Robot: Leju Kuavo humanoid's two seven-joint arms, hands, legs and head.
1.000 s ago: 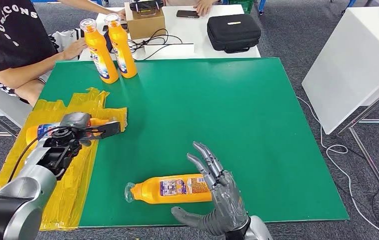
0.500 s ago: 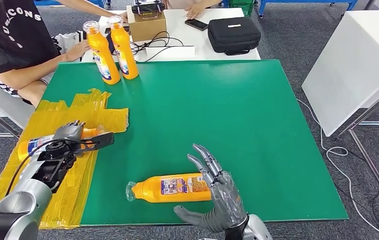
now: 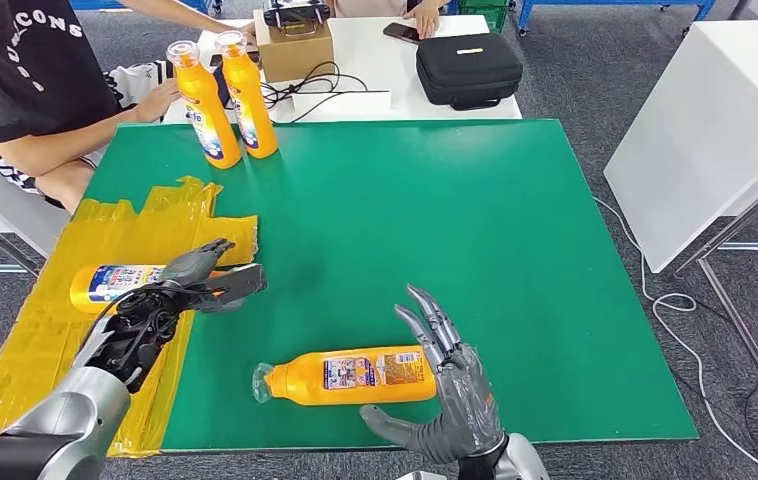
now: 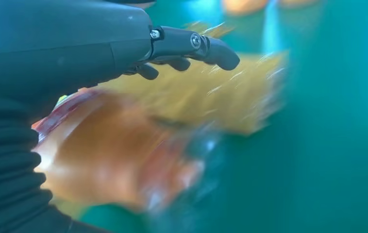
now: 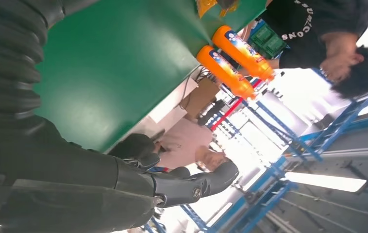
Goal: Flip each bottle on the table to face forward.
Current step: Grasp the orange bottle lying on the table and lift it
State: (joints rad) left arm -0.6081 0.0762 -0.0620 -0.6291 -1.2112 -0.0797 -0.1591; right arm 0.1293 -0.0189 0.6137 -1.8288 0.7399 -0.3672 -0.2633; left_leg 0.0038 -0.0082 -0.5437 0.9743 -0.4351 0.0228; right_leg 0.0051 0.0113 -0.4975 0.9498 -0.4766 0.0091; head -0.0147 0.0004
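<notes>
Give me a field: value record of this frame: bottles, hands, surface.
standing bottles: two orange, upright at the far left of the green mat
near bottle: lying on the mat, cap to the left
left bottle: lying on yellow sheet
right hand: fingers spread, high above the table
left hand: fingers apart, beside left bottle; contact unclear
person: seated at far left

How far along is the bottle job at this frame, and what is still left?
Done, apparently: two bottles stand upright at the green mat's far corner. In hand: the left hand is at the bottle on the yellow sheet, which lies on its side; whether it grips it is unclear. Left: the near bottle also lies flat, the right hand open high above the table.
</notes>
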